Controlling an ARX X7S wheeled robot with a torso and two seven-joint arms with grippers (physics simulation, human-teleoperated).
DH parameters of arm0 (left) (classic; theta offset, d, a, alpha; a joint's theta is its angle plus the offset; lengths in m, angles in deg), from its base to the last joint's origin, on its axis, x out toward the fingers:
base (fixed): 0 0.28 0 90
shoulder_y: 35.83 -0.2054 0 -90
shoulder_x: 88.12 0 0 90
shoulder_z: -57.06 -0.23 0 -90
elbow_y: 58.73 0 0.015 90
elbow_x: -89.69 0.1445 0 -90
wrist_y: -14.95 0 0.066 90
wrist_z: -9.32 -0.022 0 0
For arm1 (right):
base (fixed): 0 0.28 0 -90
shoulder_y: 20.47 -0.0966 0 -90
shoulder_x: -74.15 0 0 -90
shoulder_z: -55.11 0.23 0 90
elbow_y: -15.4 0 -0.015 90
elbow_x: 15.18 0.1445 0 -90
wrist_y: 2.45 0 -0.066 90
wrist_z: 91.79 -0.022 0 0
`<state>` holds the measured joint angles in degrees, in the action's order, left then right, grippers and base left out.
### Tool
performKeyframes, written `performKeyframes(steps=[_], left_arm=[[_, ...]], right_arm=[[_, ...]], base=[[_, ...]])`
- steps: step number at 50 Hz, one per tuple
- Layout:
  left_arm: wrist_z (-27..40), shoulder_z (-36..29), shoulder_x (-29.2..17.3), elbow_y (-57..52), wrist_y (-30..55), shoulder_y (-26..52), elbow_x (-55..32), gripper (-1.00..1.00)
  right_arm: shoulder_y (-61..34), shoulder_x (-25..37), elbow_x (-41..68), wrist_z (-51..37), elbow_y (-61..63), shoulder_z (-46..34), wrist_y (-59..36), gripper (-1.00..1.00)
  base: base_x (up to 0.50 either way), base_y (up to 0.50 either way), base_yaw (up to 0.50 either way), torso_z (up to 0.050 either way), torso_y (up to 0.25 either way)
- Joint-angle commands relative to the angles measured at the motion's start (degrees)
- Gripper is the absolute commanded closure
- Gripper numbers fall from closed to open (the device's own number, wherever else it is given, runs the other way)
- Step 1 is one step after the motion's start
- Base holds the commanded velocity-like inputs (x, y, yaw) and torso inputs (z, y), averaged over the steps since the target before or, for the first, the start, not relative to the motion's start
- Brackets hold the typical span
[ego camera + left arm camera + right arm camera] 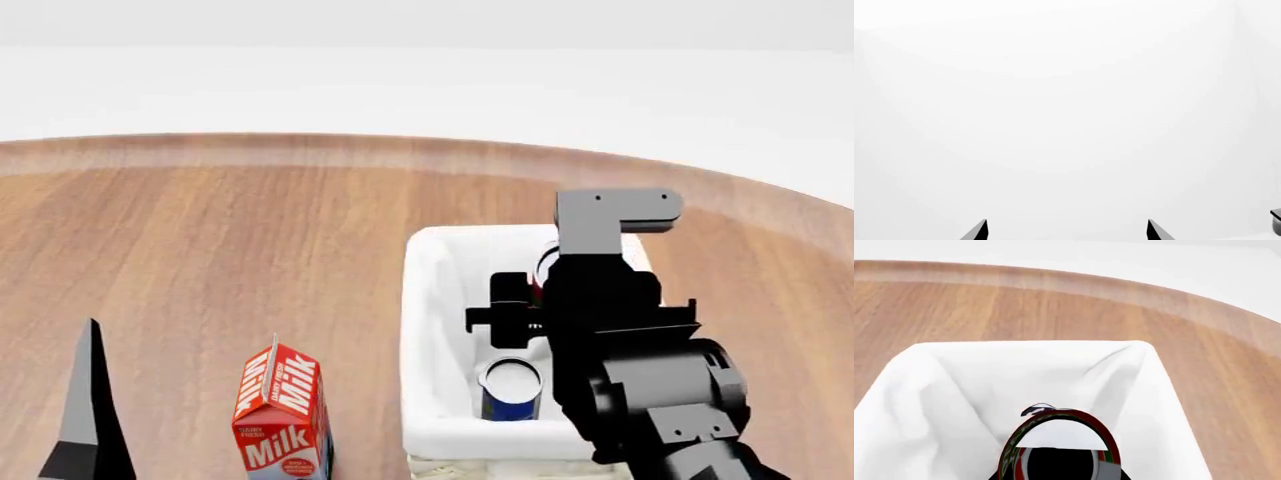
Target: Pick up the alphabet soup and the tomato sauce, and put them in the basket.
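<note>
Item: tomato sauce. Red-and-green can, seen in the right wrist view directly under the camera and over the white liner of the basket. In the head view only a sliver of red shows at about 9 o'clock of the arm's black housing. Held or already let go: cannot tell.

Item: right tool. Positioned above the basket interior. Jaws hidden behind the arm body and the can; whether clenched on the can or released cannot be told.

Item: alphabet soup. Blue can, silvery top, standing upright inside the basket at its 6 o'clock end, close to the near wall.

Item: left tool. Two dark fingertips set apart with nothing between them; released, facing blank white.

Item: milk carton. On the counter, at 9 o'clock of the basket, apart from it.

Handling note, step in hand: depositing the tomato sauce. Judged best to lower the can toward the free liner floor at the 12 o'clock end, well apart from the soup can, and keep it upright. Release only when low, then lift straight up so the fingers miss the rim.
</note>
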<state>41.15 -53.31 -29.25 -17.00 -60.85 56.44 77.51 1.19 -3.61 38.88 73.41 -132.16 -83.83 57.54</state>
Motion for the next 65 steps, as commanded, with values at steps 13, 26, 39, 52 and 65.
performKeyframes(steps=[13, 26, 39, 52, 65], left_arm=[[0.27, -0.15, -0.21, -0.04, -0.13, -0.21, -0.04, -1.00], [0.21, -0.17, -0.31, 0.61, -0.89, -0.36, -0.06, -1.00], [0.29, -0.40, -0.27, 0.64, -0.70, -0.12, -0.10, -1.00], [0.41, -0.60, -0.34, 0.16, -0.13, 0.18, -0.20, -1.00], [0.50, -0.74, -0.38, 0.66, -0.94, -0.16, 0.01, -1.00]], right_arm=[[0.38, -0.35, -1.95, 1.79, 0.37, -0.33, -0.59, 1.00], [-0.20, -1.32, -2.18, 2.15, -1.89, -0.25, -0.04, -1.00], [0.79, 0.94, -1.41, -0.60, 3.87, 1.71, 2.81, -1.00], [3.86, 5.81, -2.43, -5.96, 18.51, 7.12, 17.85, -1.00], [7.02, 7.71, -5.45, -9.07, 26.20, 9.70, 28.77, -1.00]], base=[[0.00, 0.00, 0.00, 0.000, 0.000], [0.00, 0.00, 0.00, 0.000, 0.000], [0.00, 0.00, 0.00, 0.000, 0.000], [0.00, 0.00, 0.00, 0.000, 0.000], [0.00, 0.00, 0.00, 0.000, 0.000]])
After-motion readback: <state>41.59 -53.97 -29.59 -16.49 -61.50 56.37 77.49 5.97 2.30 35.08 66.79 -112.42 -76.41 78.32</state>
